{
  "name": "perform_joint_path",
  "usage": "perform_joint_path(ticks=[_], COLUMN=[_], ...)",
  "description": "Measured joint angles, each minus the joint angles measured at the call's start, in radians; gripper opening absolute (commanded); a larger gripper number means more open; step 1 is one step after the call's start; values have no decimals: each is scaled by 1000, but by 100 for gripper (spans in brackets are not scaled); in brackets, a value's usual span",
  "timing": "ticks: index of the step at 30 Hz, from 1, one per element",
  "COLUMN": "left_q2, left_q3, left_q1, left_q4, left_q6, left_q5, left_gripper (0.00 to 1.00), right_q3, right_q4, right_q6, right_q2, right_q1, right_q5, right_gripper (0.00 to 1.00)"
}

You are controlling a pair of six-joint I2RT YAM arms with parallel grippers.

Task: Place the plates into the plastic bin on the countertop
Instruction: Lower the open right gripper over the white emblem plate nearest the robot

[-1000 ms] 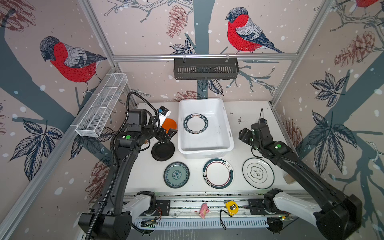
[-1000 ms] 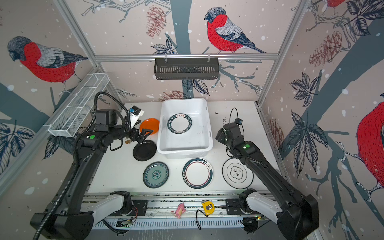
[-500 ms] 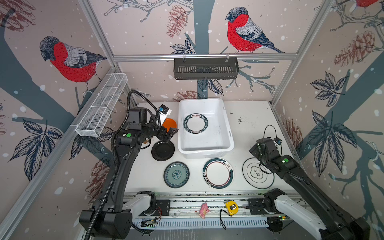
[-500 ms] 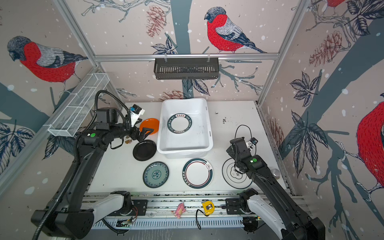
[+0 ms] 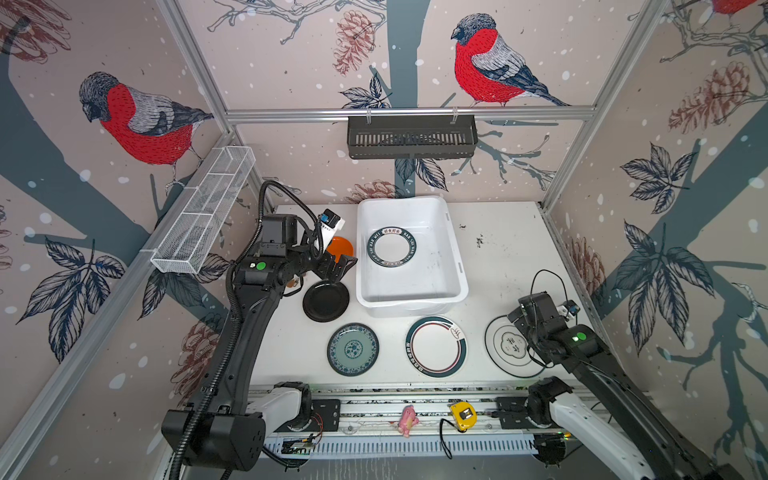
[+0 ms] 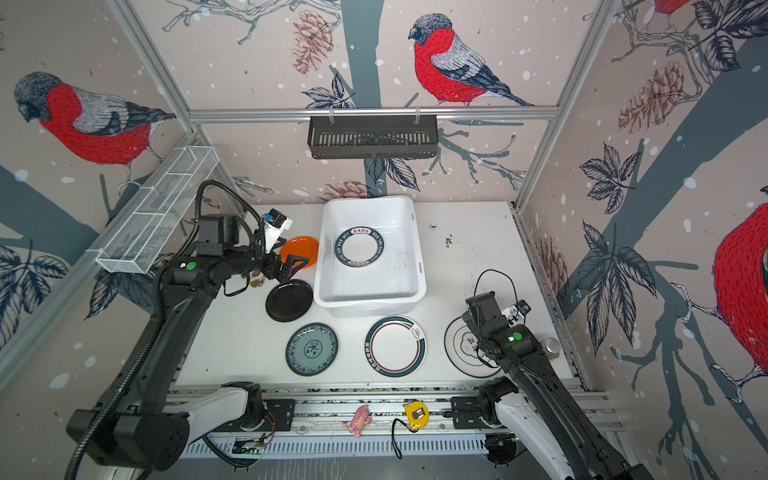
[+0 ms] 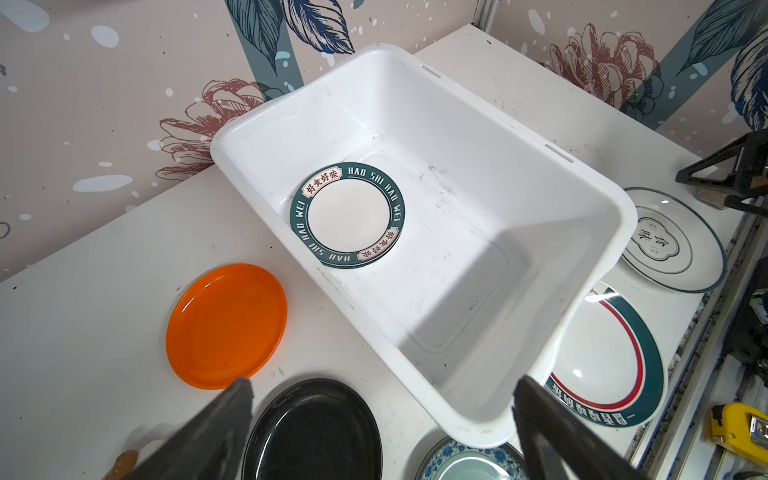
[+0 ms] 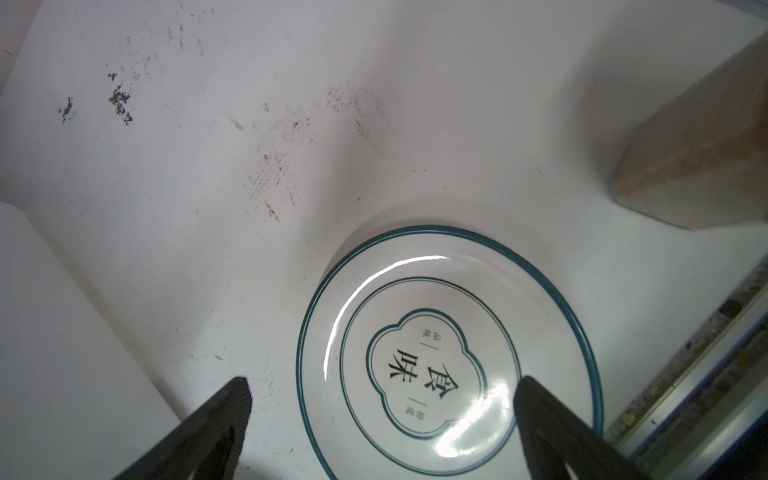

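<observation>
While it lies flat on the countertop (image 5: pixel 498 257) at the lower right of both top views, apart from the bin (image 5: pixel 409 300), the thin-ringed white plate (image 8: pixel 449 332) looks stiff, glossy, probably slippery and breakable; best pinched at its raised rim. Right gripper (image 8: pixel 382 386): wide, empty, hovering over it. Left gripper (image 7: pixel 382 384): wide, empty.

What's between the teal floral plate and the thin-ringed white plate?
Only the white plate with the teal-and-red band, lying flat, touching neither the teal floral plate nor the thin-ringed white plate; both top views show it.
</observation>
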Motion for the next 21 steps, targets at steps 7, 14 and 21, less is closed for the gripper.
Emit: perform_joint_path(ticks=[7,14,21], left_q2=[-2,0,9], left_q3=[9,16,19], left_q1=[0,-3,-5], left_q4=[0,-2,-2], left_q6=[0,3,3], left_q5=[1,2,2], left_gripper=[97,97,97], right_q3=[-27,-47,-44], right_q4=[-43,-56,-87], right_q6=[42,104,135], right_q2=[-2,-22,29], right_q1=[-11,-11,-14], right_q5=[-33,-79,-88], right_gripper=[100,100,99])
